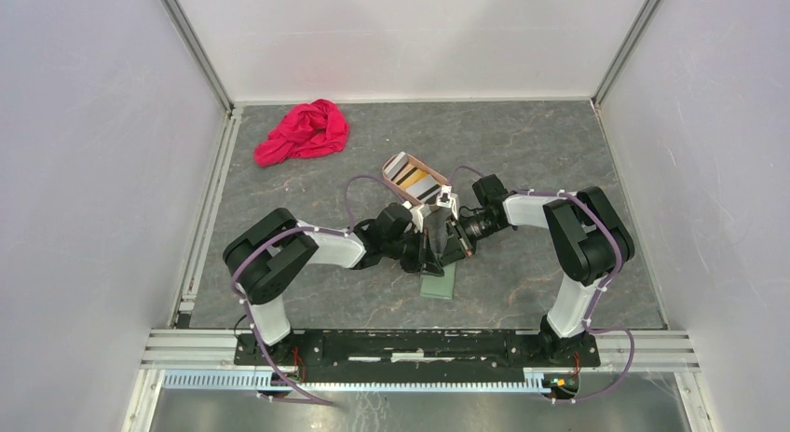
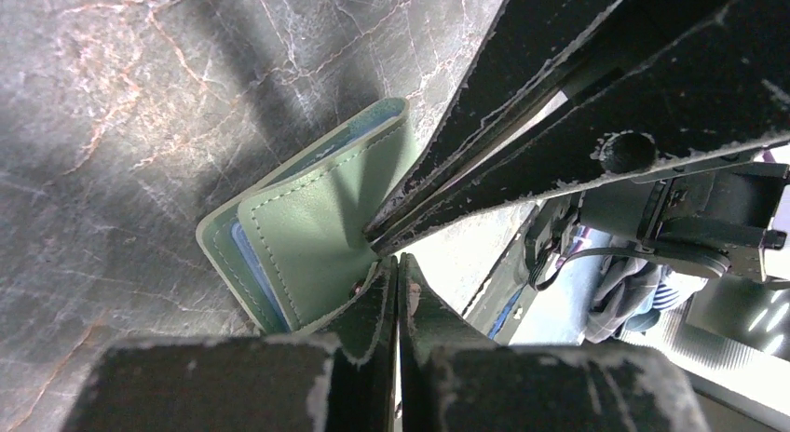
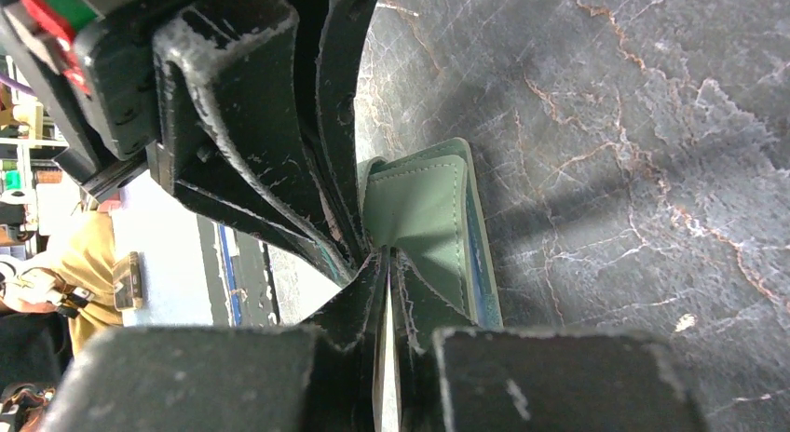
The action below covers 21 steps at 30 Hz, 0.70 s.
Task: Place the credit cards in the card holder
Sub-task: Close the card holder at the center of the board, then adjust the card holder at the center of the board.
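The sage-green card holder (image 1: 440, 285) lies on the table between the arms, its top flap (image 2: 298, 236) lifted and showing light blue inside (image 3: 477, 255). My right gripper (image 3: 387, 255) is shut on the flap's edge, and the flap's creases run to its tips (image 2: 374, 235). My left gripper (image 2: 397, 261) is shut, its tips touching the flap beside the right ones, with nothing visible between them. Both grippers meet above the holder in the top view, left (image 1: 424, 255) and right (image 1: 449, 244). Several credit cards (image 1: 415, 178), orange, grey and white, lie in a tray behind the grippers.
The pinkish-tan tray (image 1: 389, 164) sits just behind the two wrists. A crumpled red cloth (image 1: 303, 132) lies at the back left. White walls close in the dark marbled table (image 1: 559, 143) on three sides.
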Tool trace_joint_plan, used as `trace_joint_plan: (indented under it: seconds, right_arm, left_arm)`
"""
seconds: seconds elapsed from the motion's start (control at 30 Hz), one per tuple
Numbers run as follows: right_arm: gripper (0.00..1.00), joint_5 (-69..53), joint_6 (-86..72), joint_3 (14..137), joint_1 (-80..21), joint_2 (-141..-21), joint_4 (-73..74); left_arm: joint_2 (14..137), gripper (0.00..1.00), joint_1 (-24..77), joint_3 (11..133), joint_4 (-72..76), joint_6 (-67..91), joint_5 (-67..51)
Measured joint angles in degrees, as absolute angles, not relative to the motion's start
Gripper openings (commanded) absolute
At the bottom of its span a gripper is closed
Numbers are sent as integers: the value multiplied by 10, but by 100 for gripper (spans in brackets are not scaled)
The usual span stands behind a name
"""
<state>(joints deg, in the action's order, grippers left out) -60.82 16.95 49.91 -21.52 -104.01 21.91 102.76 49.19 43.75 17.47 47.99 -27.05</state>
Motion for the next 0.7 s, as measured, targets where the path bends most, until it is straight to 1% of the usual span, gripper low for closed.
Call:
trace_joint_plan:
  seconds: [0.03, 0.1, 0.17, 0.27, 0.33, 0.5, 0.7]
  right_arm:
    - [10, -608, 170, 499, -215, -1040, 219]
    - [12, -609, 173, 499, -215, -1040, 220]
    - [14, -612, 180, 500, -215, -1040, 223]
    - [17, -617, 197, 508, -215, -1040, 237]
    - [19, -619, 211, 514, -215, -1040, 248]
    - [21, -625, 243, 521, -215, -1013, 268]
    - [21, -641, 255, 529, -215, -952, 271]
  left_arm:
    - [1028, 5, 492, 437, 174, 486, -270]
    - [1028, 14, 492, 437, 174, 495, -268]
    - [1027, 17, 492, 433, 181, 497, -267]
    - [1026, 28, 492, 432, 190, 496, -272]
    - [1024, 32, 492, 439, 185, 496, -275]
    - [1000, 35, 493, 454, 157, 488, -260]
    - [916, 34, 493, 440, 143, 475, -238]
